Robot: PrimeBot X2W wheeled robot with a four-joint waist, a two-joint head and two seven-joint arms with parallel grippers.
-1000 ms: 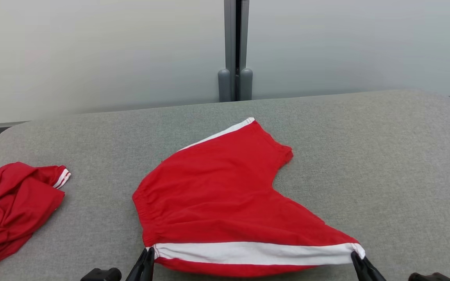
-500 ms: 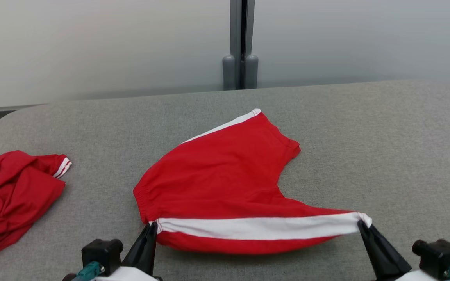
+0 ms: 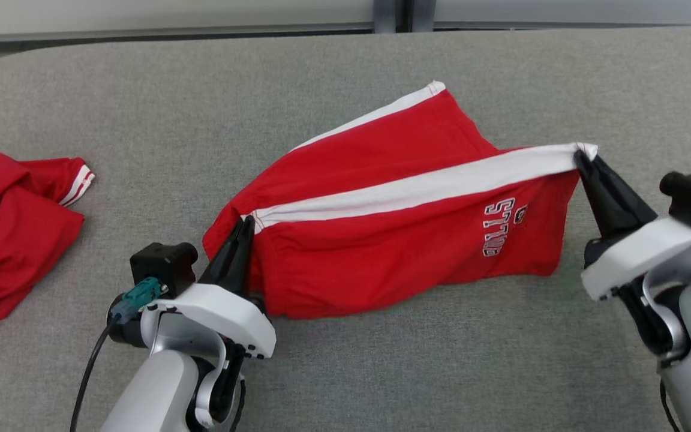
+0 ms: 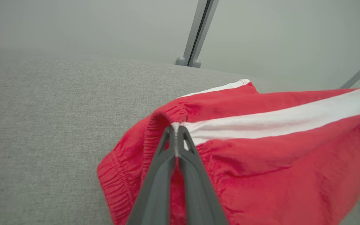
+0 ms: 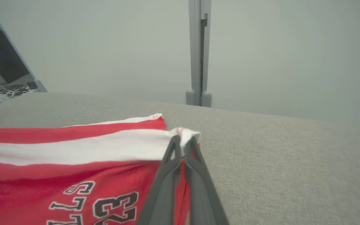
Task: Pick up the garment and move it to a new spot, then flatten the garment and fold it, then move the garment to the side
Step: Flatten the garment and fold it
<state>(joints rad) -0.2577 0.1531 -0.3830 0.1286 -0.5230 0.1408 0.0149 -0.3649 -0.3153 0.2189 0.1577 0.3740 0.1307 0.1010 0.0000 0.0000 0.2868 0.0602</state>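
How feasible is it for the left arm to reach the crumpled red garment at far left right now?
Probably not yet: the left claw is shut on the red shorts, stretched with the right claw. The crumpled red garment lies apart, nothing between.

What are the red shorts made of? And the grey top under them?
The red shorts look like soft, matte cloth, maybe cotton knit: they sag and wrinkle. The grey top looks like matte woven fabric: fine speckled weave shows.

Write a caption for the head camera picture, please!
Left gripper and right gripper hold red shorts by the white stripe.
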